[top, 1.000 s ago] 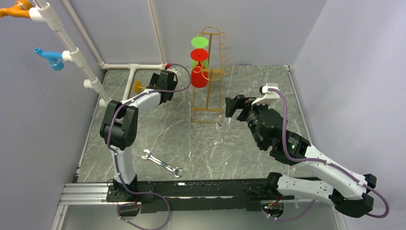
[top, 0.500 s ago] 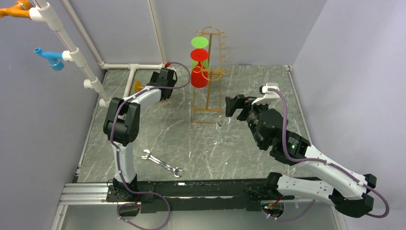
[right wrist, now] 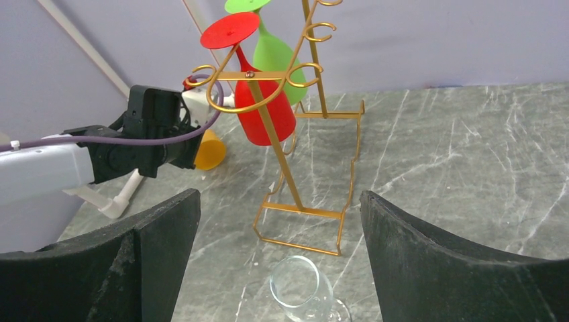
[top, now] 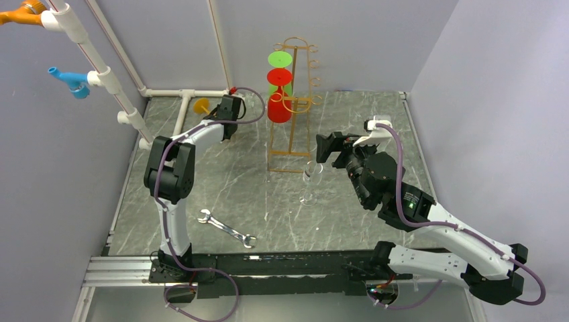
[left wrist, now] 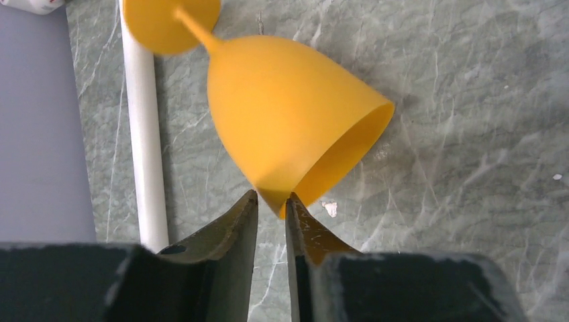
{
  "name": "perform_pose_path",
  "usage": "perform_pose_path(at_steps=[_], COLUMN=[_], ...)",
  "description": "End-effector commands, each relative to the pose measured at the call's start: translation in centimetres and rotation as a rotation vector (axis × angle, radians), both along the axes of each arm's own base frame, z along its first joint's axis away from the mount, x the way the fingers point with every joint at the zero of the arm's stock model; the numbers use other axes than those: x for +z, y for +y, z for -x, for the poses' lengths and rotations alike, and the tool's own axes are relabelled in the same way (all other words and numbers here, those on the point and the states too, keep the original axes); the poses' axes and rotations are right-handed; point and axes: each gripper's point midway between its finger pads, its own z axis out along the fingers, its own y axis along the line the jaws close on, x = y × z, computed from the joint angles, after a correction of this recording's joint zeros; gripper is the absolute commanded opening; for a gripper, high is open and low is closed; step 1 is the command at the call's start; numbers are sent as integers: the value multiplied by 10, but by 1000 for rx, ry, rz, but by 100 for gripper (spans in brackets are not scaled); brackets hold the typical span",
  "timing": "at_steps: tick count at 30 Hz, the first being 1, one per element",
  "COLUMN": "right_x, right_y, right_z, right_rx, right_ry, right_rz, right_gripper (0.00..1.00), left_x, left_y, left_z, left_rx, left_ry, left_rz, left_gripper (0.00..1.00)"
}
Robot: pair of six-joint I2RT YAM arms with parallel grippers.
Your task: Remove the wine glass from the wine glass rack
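Observation:
The gold wire wine glass rack [top: 293, 134] [right wrist: 305, 134] stands at the back middle. A red wine glass [top: 279, 107] [right wrist: 265, 111] and a green one [top: 280, 67] [right wrist: 275, 47] hang upside down on it. An orange wine glass [left wrist: 288, 114] [top: 201, 105] lies tilted by the white pipe, and my left gripper [left wrist: 272, 201] [top: 225, 115] is closing on its rim, one finger inside the bowl and one outside. A clear wine glass [top: 310, 182] [right wrist: 302, 288] stands on the table before the rack's base. My right gripper [right wrist: 278, 201] [top: 329, 149] hangs open high above the table, empty.
A white pipe frame [top: 181, 114] [left wrist: 144, 134] runs along the back left, with blue [top: 70, 80] and orange fittings high up. A steel wrench [top: 227, 228] lies near the front left. Walls close in the back and both sides.
My left gripper has nearly closed from wide open onto the orange glass's rim, and the glass's foot has swung toward the back wall. The right arm has not moved.

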Motion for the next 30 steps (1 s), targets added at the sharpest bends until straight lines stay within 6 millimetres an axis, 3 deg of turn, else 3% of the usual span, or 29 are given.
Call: perform_pose_path(at_steps=[1,10,13,14,17,19,24,30], right_x=[18,18,19,19,19,18,18,18], right_y=[-3,-1,-2,-2,-3,-4,-4,-2], right_z=[3,3,4,4,4,5,5,4], right_rx=[6,12,14,15,16,14,14,17], right_ry=[-36,-34,-35,-34,-32,-30,-33,-32], right_rz=[-49,-53,-58,-59,-60,-56,-58,-56], right_gripper=[91,91,91,91,91,91,91,91], left_x=[32,70,74,72,64,56,42,38], left_y=[-2,12,14,14,12,9,4,16], left_z=[-7,-2,-1,0,3,7,11,0], left_rx=[7,63,65,66,57,49,15,26], left_ry=[-74,-158,-177,-175,-162,-147,-121,-92], left_rz=[29,1,-6,-3,24,53,69,-24], left_gripper=[24,15,15,20,57,70,75,73])
